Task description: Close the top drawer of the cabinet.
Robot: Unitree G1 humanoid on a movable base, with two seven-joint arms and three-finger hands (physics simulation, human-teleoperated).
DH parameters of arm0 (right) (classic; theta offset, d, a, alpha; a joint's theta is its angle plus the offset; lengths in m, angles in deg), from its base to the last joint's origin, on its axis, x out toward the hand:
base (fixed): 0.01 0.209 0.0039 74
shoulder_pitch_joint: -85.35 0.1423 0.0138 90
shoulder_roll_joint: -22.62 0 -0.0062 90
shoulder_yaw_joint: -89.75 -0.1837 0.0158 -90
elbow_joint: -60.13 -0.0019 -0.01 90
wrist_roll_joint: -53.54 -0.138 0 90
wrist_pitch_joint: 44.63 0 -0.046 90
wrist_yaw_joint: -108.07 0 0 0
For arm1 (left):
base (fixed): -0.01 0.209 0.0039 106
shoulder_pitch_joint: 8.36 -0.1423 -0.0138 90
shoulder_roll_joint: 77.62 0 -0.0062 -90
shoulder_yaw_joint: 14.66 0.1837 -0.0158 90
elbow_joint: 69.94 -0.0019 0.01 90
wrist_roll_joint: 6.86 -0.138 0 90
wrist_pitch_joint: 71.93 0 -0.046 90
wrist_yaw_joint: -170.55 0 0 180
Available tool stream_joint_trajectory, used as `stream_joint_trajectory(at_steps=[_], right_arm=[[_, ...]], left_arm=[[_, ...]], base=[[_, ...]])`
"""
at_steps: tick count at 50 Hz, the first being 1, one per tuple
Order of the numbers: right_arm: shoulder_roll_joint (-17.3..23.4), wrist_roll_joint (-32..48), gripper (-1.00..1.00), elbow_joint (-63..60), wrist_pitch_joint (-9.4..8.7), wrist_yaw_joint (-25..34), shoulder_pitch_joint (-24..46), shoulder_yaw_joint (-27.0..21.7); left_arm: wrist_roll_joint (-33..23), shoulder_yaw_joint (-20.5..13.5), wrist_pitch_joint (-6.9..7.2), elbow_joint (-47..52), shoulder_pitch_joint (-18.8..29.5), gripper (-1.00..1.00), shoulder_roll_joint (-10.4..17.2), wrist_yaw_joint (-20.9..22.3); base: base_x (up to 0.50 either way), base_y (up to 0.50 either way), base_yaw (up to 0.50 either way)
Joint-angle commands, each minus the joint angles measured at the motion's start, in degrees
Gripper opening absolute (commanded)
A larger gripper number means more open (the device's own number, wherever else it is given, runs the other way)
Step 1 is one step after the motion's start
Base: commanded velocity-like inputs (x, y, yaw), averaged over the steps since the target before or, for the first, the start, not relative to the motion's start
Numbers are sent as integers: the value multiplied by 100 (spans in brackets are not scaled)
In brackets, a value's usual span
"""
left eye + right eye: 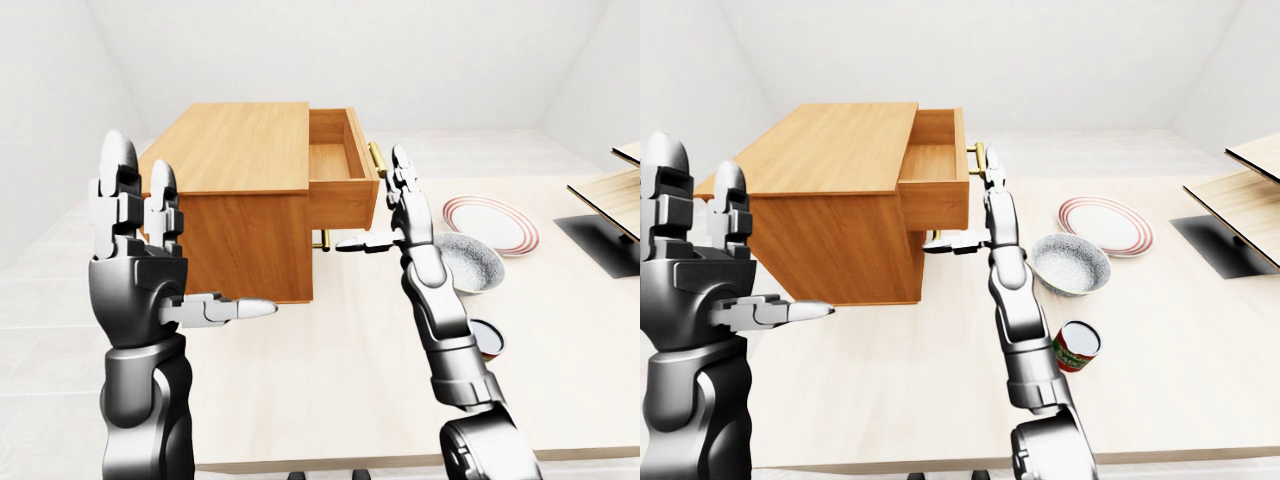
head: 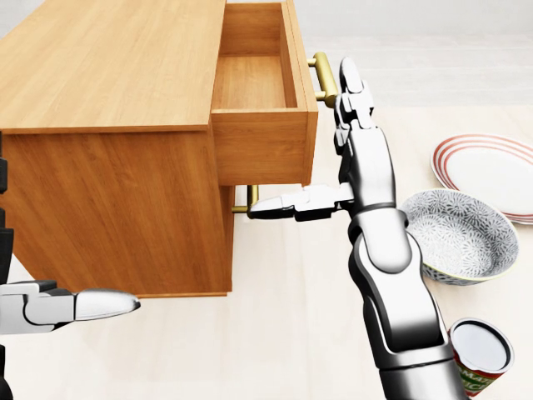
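A wooden cabinet (image 1: 235,200) stands on the pale table (image 1: 350,380). Its top drawer (image 2: 260,108) is pulled out toward the right of the views and is empty inside. A brass handle (image 2: 326,77) sits on the drawer's right face. My right hand (image 2: 337,125) is open, fingers pointing up just right of the drawer's face by the handle, thumb (image 2: 287,204) reaching left under the drawer. My left hand (image 1: 140,240) is open and raised at the left, in front of the cabinet's near side, holding nothing.
A patterned grey bowl (image 2: 458,235) sits right of my right arm, with a red-rimmed plate (image 2: 491,171) beyond it. A red-labelled can (image 2: 479,354) stands near my right forearm. A wooden rack (image 1: 615,195) on a dark base is at the far right.
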Motion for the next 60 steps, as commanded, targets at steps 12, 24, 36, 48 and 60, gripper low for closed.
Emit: stream_joint_trajectory(at_steps=[12,24,36,48,60], right_arm=[[-120,13,100,573,0,-37,303,56],[-158,31,100,686,0,-57,414,83],[-307,133,100,704,0,-63,461,241],[-492,244,100,841,0,-2,427,385],[-670,357,100,1023,0,119,439,491]], left_arm=[[-9,21,0,16,-7,100,-4,11],[6,15,0,7,-17,100,-6,34],[-26,54,0,-17,-27,100,-9,69],[-31,48,0,-66,-9,100,-10,79],[-26,42,0,-67,-20,100,-9,93]], base=[[0,0,0],[0,0,0],[1,0,0],[0,0,0],[0,0,0]])
